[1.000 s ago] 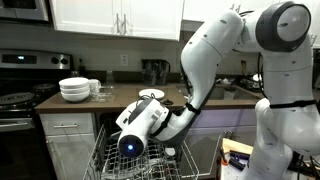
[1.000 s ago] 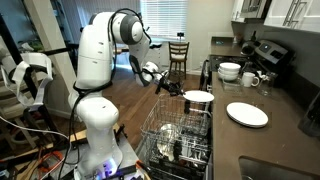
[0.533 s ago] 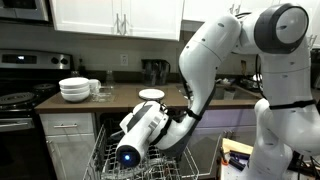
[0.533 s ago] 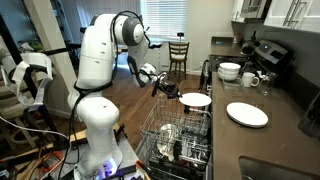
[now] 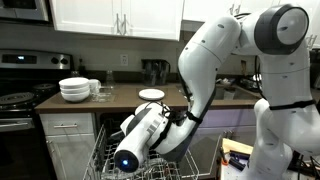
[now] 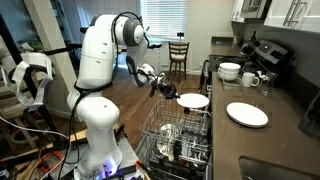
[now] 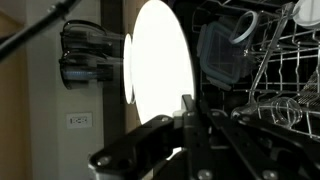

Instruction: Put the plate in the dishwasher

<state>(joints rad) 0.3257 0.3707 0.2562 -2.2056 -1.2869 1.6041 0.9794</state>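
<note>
Plate held over the dishwasher rack

The end effector [image 6: 177, 96] is clamped on the rim of the white plate [image 6: 194, 100]. It holds the plate just above the wire rack of the open dishwasher [image 6: 172, 140], clear of the counter surface [image 6: 285, 135].

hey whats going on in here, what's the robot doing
The arm's gripper holds a small white plate by its edge over the pulled-out dishwasher rack. The plate is not yet in the rack. A larger plate and stacked bowls sit on the counter.
</note>
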